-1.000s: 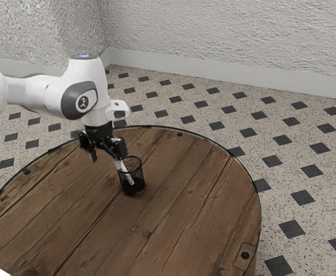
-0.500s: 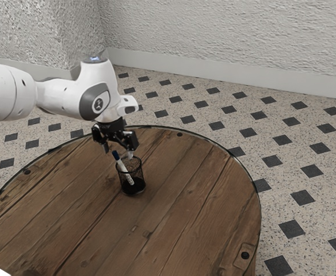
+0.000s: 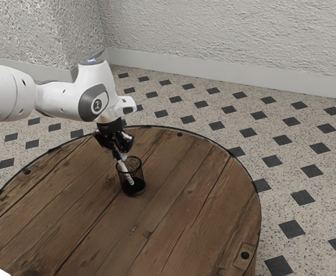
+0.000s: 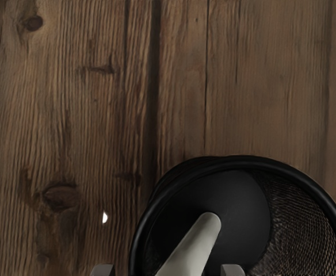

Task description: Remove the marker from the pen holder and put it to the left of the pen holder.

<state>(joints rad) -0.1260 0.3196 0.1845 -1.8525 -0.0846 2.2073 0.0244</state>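
1. Have the end effector [image 3: 119,154] right at the marker's upper end, above the bench [image 3: 185,192]; cannot tell whether clenched on it or released.
2. See the marker [image 3: 125,172] leaning inside the pen holder, running down at a slant from the end effector, with dark blue near the top and a white body below.
3. In the wrist view, see the marker's rounded pale end over the pen holder's dark bottom, below the end effector.
4. Find the pen holder [image 3: 142,175], black mesh with a round rim, standing upright on the bench just below the end effector.
5. Notice a small bright white spot [image 4: 105,217] beside the pen holder, also lower than the end effector.
6. Can make out a white object [image 3: 0,273] well apart from the end effector, at the exterior view's lower left corner.
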